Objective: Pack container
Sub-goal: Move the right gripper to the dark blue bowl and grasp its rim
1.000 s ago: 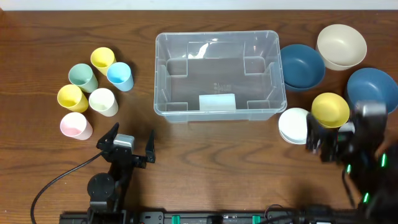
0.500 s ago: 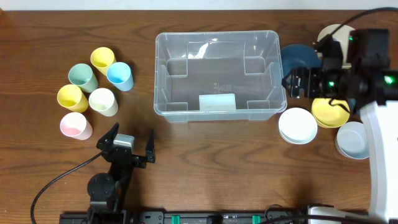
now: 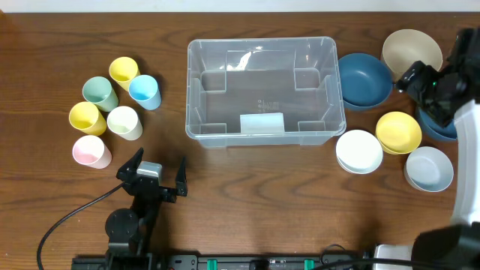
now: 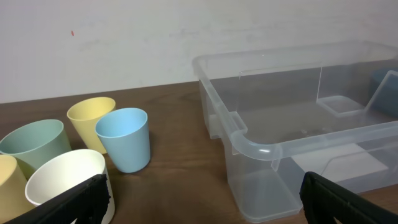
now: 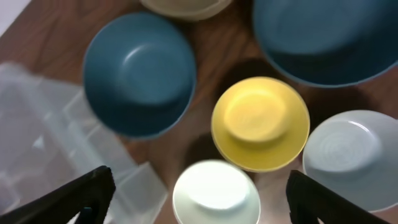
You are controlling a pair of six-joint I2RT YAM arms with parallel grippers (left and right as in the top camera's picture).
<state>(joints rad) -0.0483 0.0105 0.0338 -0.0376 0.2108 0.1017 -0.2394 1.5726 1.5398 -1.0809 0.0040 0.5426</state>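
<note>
The clear plastic container [image 3: 225,94] stands empty at the table's middle, its white label [image 3: 261,122] at the front wall. In the left wrist view the container [image 4: 292,143] is to the right. My left gripper [image 3: 155,180] [image 4: 202,214] is open and empty, held above the table in front of the cups. My right gripper [image 3: 427,81] [image 5: 199,205] is open and empty, raised over the bowls at the right. Below it are a dark blue bowl [image 5: 140,71], a yellow bowl [image 5: 260,122] and a white bowl [image 5: 216,193].
Several cups stand at the left: green [image 3: 99,93], yellow [image 3: 124,71], blue [image 3: 144,91], yellow [image 3: 87,118], white [image 3: 124,122], pink [image 3: 91,151]. At the right are bowls: dark blue [image 3: 364,79], beige [image 3: 411,54], yellow [image 3: 397,132], white [image 3: 358,151], pale grey [image 3: 429,168], and a large blue one partly under the arm [image 3: 439,127].
My right arm has swung from the front right to the back right, over the bowls. The bowls and the left arm have not moved.
</note>
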